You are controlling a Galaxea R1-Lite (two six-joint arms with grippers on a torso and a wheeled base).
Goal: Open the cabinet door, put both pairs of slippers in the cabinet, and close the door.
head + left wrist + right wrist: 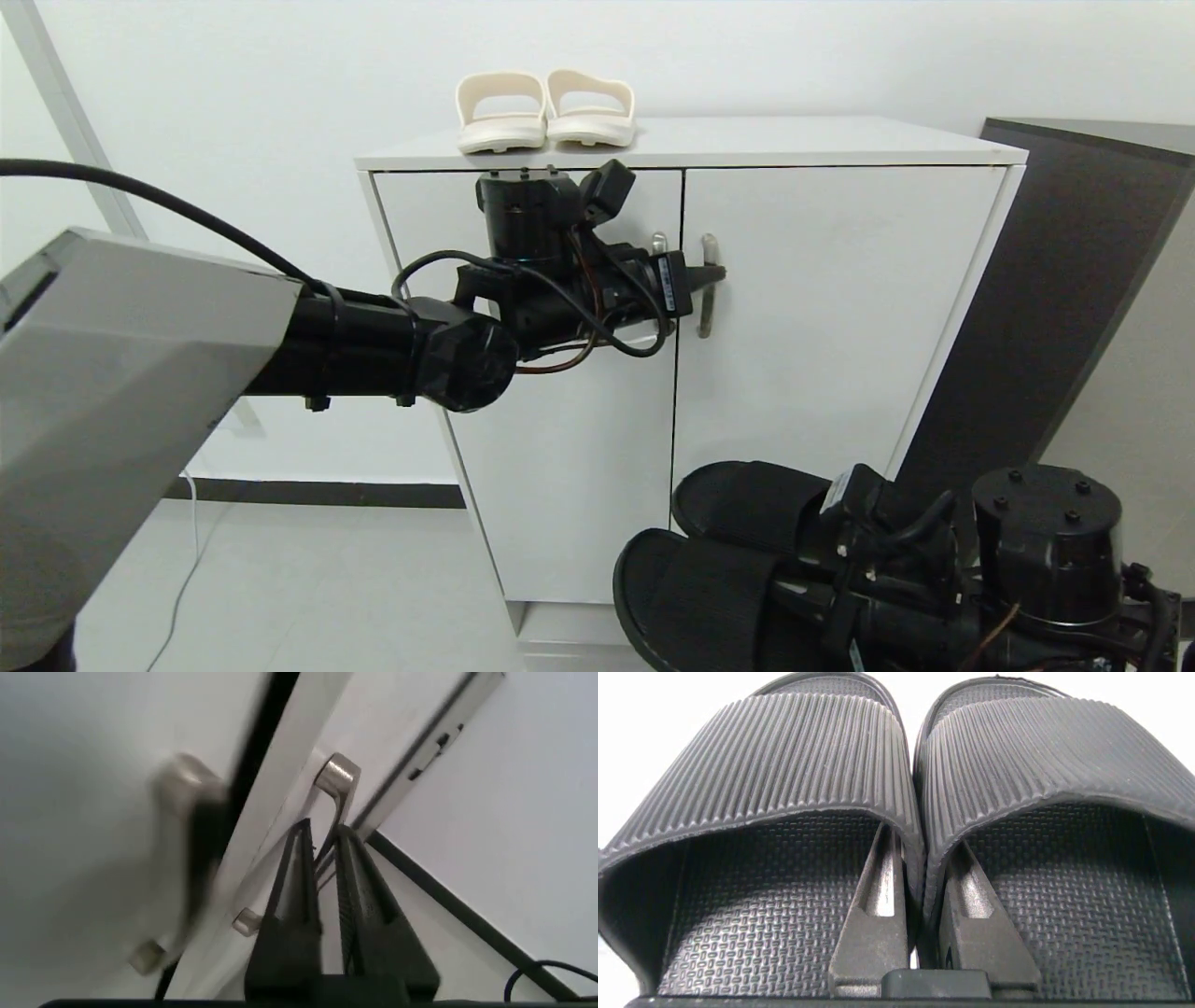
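L gripper [713,274], narrow, pinches cabinet [831,308] door handle [707,315]; R gripper [923,859] clamps black slippers [738,551] by cabinet front; white slippers [546,112] at top's edge.

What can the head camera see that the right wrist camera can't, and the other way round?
The head view adds the white cabinet, the cream slippers on its top, and the left gripper closed on the right door's handle. The right wrist view adds the fingers up close, one tucked under each ribbed strap, pinching the inner edges together. Both show the black slippers held by the right gripper.
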